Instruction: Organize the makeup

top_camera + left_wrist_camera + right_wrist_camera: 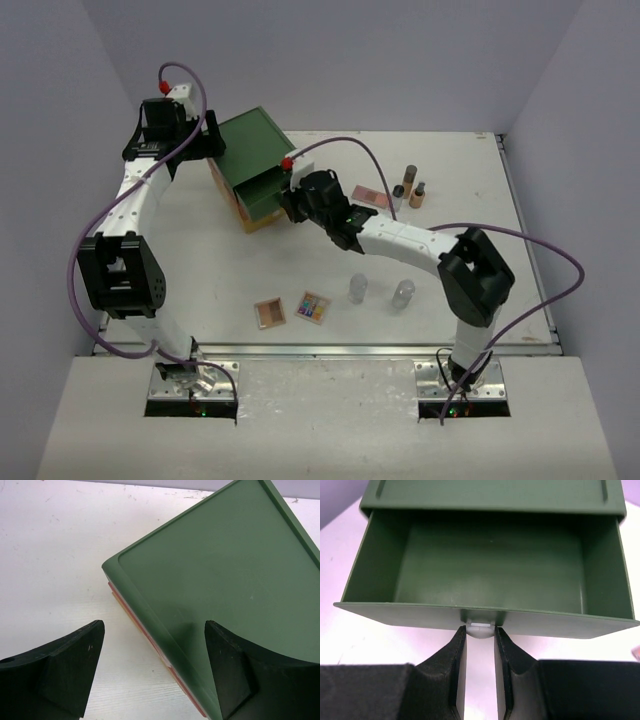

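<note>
The makeup (313,307) all sits out on the white counter (200,260), in two bunches. The near bunch is in a row. The tan palette (269,314) lies flat just beside the colourful palette (314,307). To their right stand a clear bottle (357,289) and a second clear bottle (403,293), a little apart from each other. The far bunch is on the other side of the right arm. There the pink palette (371,195) lies flat. Close by it stand three brown tubes (409,181) with dark caps, all upright and near each other.

The drawer chest (250,148) sits at the far left of the counter, turned at a slant. Its top is green and the lower parts look orange and yellow. Its top drawer (490,565) is pulled out toward the right arm.

The right tool (480,632) is at the front of that drawer. Its two fingers are nearly together and pinch the small white knob (480,629) at their tips.

The left tool (155,627) is at the back corner of the chest. Its fingers (75,665) are spread wide and hold nothing. One finger is over the green top and the other is over the counter beside the chest. The wrist view does not tell if they touch the chest.
</note>
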You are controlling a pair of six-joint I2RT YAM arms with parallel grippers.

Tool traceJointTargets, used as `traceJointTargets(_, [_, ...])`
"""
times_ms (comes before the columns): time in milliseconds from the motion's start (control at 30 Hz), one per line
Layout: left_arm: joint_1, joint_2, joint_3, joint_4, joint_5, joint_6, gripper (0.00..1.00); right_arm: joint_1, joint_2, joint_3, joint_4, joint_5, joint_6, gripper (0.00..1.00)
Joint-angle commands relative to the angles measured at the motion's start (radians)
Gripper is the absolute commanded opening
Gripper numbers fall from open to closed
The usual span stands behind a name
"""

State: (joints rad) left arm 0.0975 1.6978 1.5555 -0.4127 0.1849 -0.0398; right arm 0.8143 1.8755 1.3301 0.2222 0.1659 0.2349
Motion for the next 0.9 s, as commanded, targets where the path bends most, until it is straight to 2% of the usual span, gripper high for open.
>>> traceJointTargets(0, [-0.004,-0.046,0.020,0.023,0.004,-0.002,0.79,-0.001,-0.142,-0.127,0.006,-0.018,-0.002,0.00])
traceJointTargets(67, [-0.005,-0.046,0.027,0.018,0.001,0.008,0.80,-0.003,-0.155,-0.138,-0.014,-0.019,-0.012,0.02])
traceJointTargets(133, [-0.004,-0.047,0.033,0.007,0.000,0.012,0.81,-0.002,-0.162,-0.142,-0.040,-0.036,-0.012,0.12])
traceJointTargets(200, [-0.005,-0.053,0.044,0.000,0.008,0.019,0.82,-0.001,-0.169,-0.143,-0.063,-0.059,-0.005,0.31])
traceJointTargets(233, [-0.005,-0.061,0.046,0.000,0.011,0.021,0.84,-0.001,-0.171,-0.140,-0.074,-0.083,-0.005,0.45])
traceJointTargets(267, [-0.005,-0.068,0.049,0.000,0.011,0.023,0.85,-0.001,-0.174,-0.134,-0.098,-0.090,-0.001,0.52])
traceJointTargets(433, [-0.005,-0.141,0.053,0.000,0.036,0.035,0.89,-0.002,-0.232,-0.094,-0.234,-0.124,0.018,0.77])
traceJointTargets(600, [-0.005,-0.235,0.066,-0.033,0.167,0.102,0.90,-0.001,-0.326,-0.115,-0.345,-0.195,-0.003,0.90])
traceJointTargets(700, [-0.005,-0.282,0.070,-0.117,0.303,0.217,0.90,-0.003,-0.368,-0.153,-0.387,-0.234,-0.043,0.93])
traceJointTargets(767, [-0.005,-0.308,0.083,-0.228,0.432,0.360,0.90,-0.002,-0.414,-0.177,-0.424,-0.242,-0.073,0.95])
traceJointTargets(800, [-0.005,-0.331,0.084,-0.339,0.499,0.442,0.90,-0.002,-0.437,-0.190,-0.447,-0.231,-0.097,0.96])
traceJointTargets(867, [-0.007,-0.367,0.058,-0.501,0.623,0.685,0.91,-0.002,-0.484,-0.223,-0.473,-0.198,-0.108,0.98])
